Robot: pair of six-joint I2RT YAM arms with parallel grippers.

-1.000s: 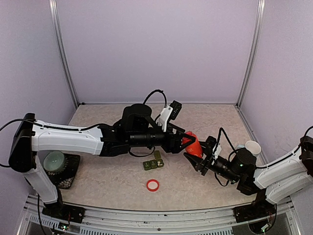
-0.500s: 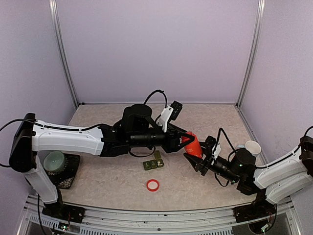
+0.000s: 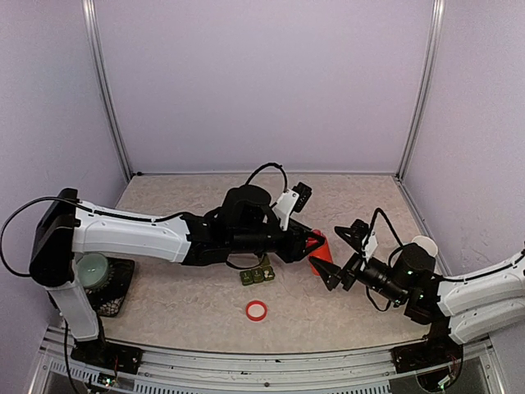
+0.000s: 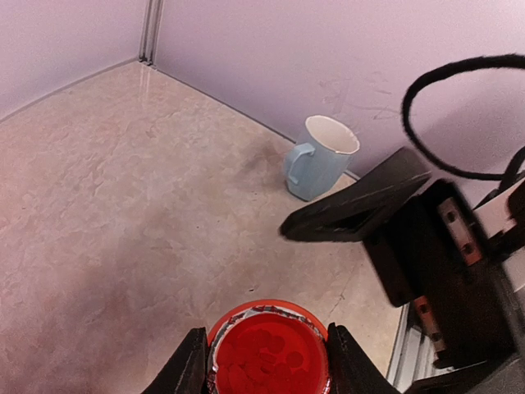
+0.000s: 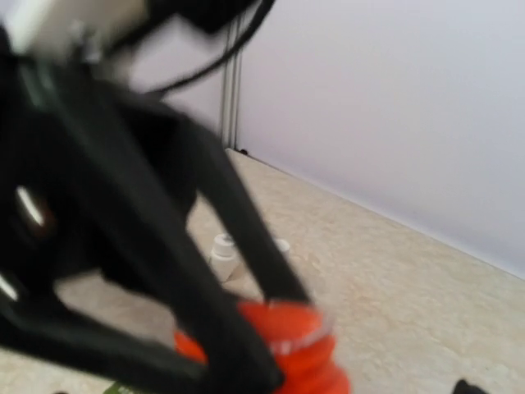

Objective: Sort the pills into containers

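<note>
1. Nearest the arm bases, a red-rimmed round lid lies flat on the table, apart from everything else.
2. Just beyond it sit the containers, a dark green strip below and left of the left gripper. It is too small to tell whether any pill lies inside.
3. Past the strip's right end, the left gripper clamps a red bottle, with its fingers pressed to both sides. The left wrist view looks into the open mouth at red pills.
4. Just right of the bottle, the right gripper has its fingers spread wide and holds nothing.
5. Against the right wall stands the pale blue mug, which has no part in this.
6. As I judge it, the bottle is uncapped and no pills have yet been put into the compartments. The next move calls for standing the bottle on the table and letting go gently, since pills could scatter.
7. Half a second ago the right gripper was closed at the bottle's end. Now it has backed off and opened. The left arm reaches further right, and the bottle is in nearly the same spot.
</note>
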